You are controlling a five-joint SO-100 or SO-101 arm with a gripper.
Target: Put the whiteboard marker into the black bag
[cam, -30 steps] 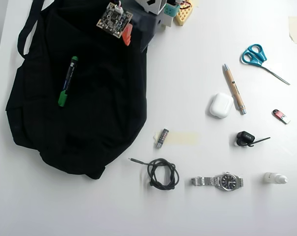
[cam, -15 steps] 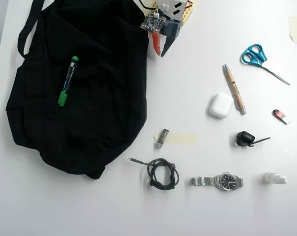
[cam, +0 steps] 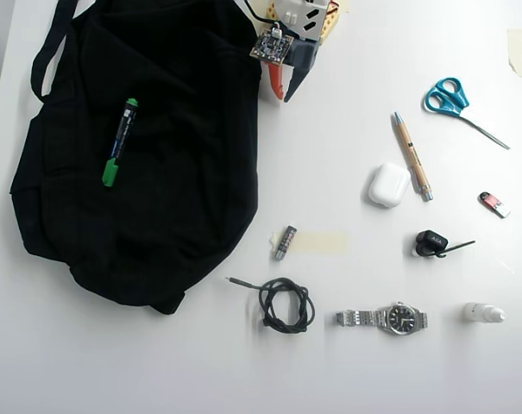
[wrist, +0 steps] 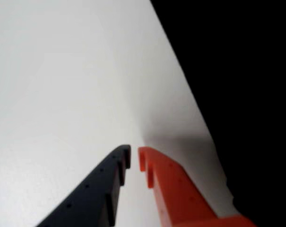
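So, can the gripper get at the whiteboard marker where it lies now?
Probably yes. The whiteboard marker lies exposed on top of the black bag, with nothing over it or beside it. The gripper hangs just off the bag's right edge in the overhead view, nearly shut and empty.

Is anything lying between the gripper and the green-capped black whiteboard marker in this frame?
Nothing visible. In the overhead view the green-capped black whiteboard marker lies on top of the large soft black fabric bag, and only bare bag fabric separates it from the nearly closed, empty gripper at the bag's right edge.
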